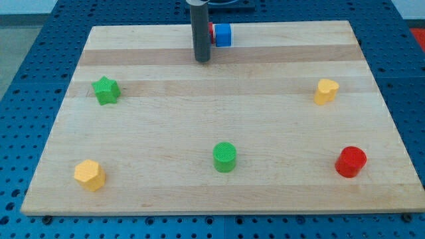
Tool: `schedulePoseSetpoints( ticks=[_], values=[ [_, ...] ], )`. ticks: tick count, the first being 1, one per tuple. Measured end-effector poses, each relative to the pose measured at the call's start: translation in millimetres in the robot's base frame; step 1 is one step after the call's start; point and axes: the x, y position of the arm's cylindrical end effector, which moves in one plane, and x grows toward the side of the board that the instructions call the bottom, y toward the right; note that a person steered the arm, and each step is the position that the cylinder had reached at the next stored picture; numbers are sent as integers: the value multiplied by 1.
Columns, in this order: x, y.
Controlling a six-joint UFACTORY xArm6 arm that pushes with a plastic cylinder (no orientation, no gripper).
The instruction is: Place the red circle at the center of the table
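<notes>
The wooden counter [219, 126] fills most of the frame, a pale plank board resting on a blue perforated surface [26, 79] that shows around its edges. The dark rod comes down from the view's top, just left of the middle, and my tip [202, 60] meets the board near its far edge. This tool has no jaws, so nothing opens or shuts on it, and it has hold of nothing; the tip stands bare on the wood. Just to the right of the rod, near the view's top, sits a blue block [223, 34], roughly cube-shaped, and a red block [211, 30] shows as a sliver between it and the rod, its shape hidden behind the rod. Whether the rod touches either one I cannot tell. The red circle [350, 162], a short red cylinder, stands in the lower right of the frame, close to the board's right edge and well apart from my tip and from the middle of the counter. A green cylinder [224, 157] stands at the lower middle, nearer the board's centre than the red circle is. A green star [105, 90] lies at the left, a yellow block [89, 174] with angled sides in the lower left, and another yellow block [325, 91] at the right, above the red circle.
</notes>
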Motion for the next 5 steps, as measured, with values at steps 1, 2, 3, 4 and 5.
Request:
schedulePoseSetpoints(
  ticks=[1,2,3,4,5],
  values=[
    [17,16],
    [62,53],
    [122,93],
    [185,135],
    [201,218]
  ],
)
